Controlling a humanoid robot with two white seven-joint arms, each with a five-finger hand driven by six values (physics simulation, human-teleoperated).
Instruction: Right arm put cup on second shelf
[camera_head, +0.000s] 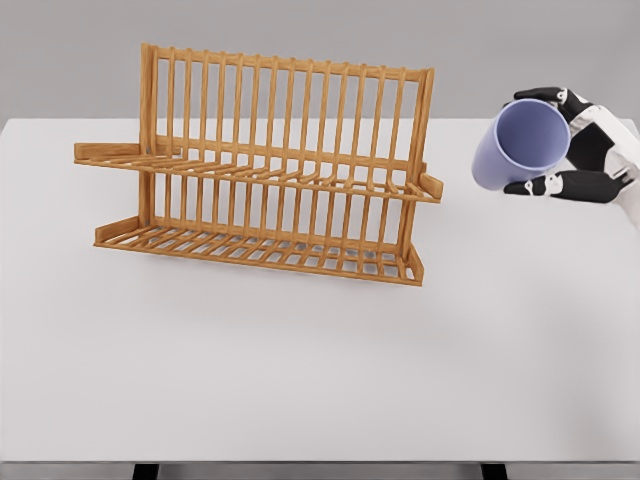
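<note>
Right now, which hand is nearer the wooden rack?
Right. The right hand is off the rack's right end, holding the purple cup tipped on its side above the table. The left hand is out of view.

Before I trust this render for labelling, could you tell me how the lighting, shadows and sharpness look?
Head view: lighting is flat and even, no glare on the white table; the wooden rack casts only a faint shadow beneath its lower shelf; the lilac cup in the right hand shows soft interior shading; edges look slightly smeared, no lens distortion visible.
</note>
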